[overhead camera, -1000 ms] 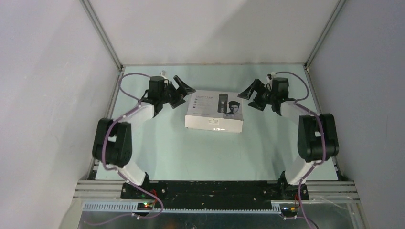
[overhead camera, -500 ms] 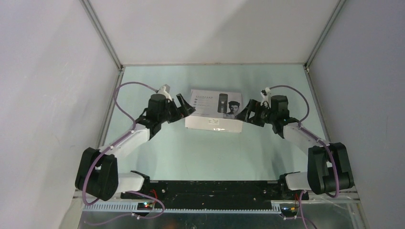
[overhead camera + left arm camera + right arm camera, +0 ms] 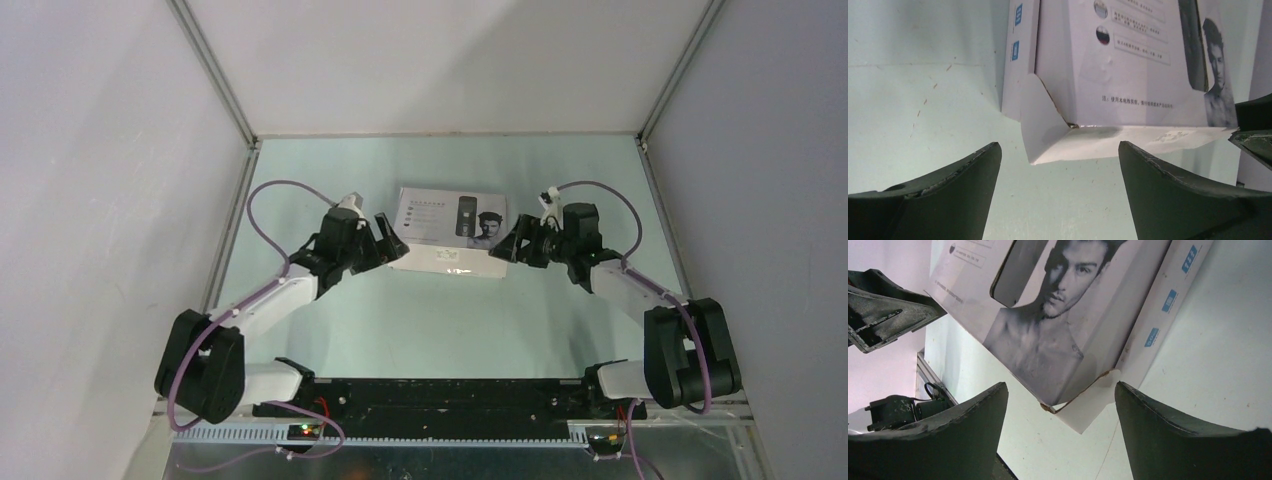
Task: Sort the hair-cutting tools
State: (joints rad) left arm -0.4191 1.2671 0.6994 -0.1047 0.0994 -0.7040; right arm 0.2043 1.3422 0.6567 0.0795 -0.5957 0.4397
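The left gripper (image 3: 388, 243), black and spread wide, faces the left near corner of the flat white printed cardboard box (image 3: 450, 232), where a creased flap (image 3: 1040, 125) juts loose (a likely purchase for opening). The hair-cutting tools are nowhere visible, presumably shut inside the glossy box on the matte pale-green table (image 3: 420, 320). The right gripper (image 3: 506, 247), likewise splayed, flanks the right near corner, seemingly to brace it.

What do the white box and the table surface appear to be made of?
The white box looks like thin cardboard with a slightly glossy print: its corner flap shows a rough, brownish torn edge. The table surface seems to be a smooth, pale green painted or laminated board with small scuffs; I cannot tell which.
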